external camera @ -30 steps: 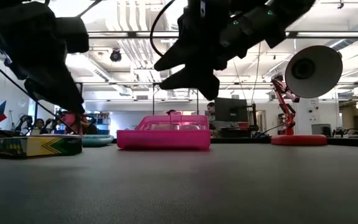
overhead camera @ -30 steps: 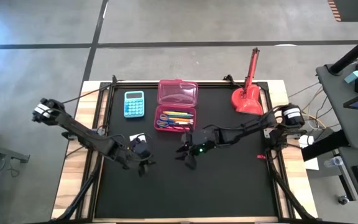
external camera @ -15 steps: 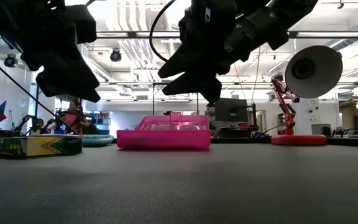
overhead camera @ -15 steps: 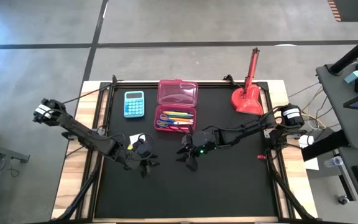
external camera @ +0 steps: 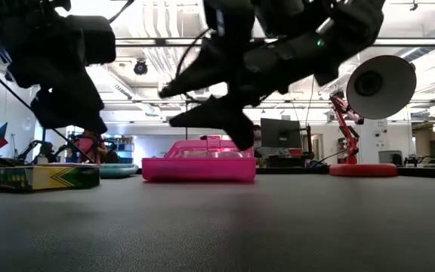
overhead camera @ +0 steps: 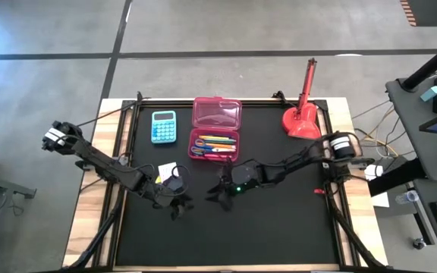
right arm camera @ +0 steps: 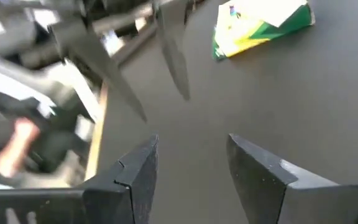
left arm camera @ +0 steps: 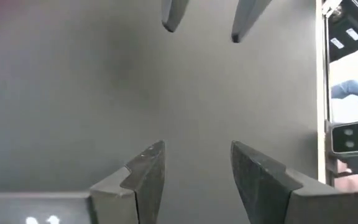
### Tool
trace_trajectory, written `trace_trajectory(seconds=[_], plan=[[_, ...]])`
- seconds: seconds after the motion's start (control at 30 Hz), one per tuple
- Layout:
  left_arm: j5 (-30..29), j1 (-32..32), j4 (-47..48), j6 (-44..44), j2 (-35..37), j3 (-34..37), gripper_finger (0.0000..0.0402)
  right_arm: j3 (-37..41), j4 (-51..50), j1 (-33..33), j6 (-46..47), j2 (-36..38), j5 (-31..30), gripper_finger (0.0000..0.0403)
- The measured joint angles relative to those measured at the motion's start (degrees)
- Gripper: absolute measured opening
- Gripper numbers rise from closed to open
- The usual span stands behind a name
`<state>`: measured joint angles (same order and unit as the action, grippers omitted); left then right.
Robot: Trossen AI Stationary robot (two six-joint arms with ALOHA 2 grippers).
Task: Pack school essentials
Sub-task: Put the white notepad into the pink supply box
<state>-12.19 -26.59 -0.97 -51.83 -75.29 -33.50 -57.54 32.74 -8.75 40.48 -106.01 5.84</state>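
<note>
The pink case lies open at the table's far middle. Its tray holds pencils, pens and blue-handled scissors. A white-and-yellow pack lies flat on the mat, to the left of and nearer than the case; the right wrist view shows the pack too. My left gripper hovers open over bare mat, just near of the pack. My right gripper hovers open over the mat, near of the case, its tips facing the left gripper. Neither has anything between its fingers.
A light-blue calculator lies left of the case. A red desk lamp stands at the far right corner. The near half of the black mat lies bare. People and desks show in the room behind the table.
My right gripper has sunk toward the mat and gone toward the table's left, nearer my left gripper, rolling at the wrist as it went. My left gripper has stayed over the same spot and turned a little. Both have stayed open.
</note>
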Motion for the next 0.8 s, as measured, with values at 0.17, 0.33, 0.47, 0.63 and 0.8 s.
trace_trajectory(seconds=[0.17, 0.33, 0.47, 0.63, 0.8], plan=[[1.4, -0.5, 0.6, -0.4, 0.3, 0.2, 0.0164, 0.0, 10.4, 0.0, 11.8, -4.5, 0.0, 0.0178], [1.5, -0.5, 4.6, -0.3, 0.4, 0.2, 0.0164, -1.4, 16.0, 0.1, 19.0, -8.8, -1.5, 0.0178], [1.6, -0.5, 8.8, -0.7, 0.6, 0.2, 0.0164, -5.8, 15.9, 0.2, 21.7, -12.6, -1.5, 0.0178], [1.9, -0.7, 13.8, -1.6, 2.5, 0.0, 0.0164, -11.6, 14.8, 0.8, 22.7, -16.2, -1.3, 0.0178], [2.0, -1.2, 23.8, -5.4, 7.0, 0.0, 0.0164, -16.4, 7.2, 1.9, 22.9, -17.8, -2.8, 0.0178]])
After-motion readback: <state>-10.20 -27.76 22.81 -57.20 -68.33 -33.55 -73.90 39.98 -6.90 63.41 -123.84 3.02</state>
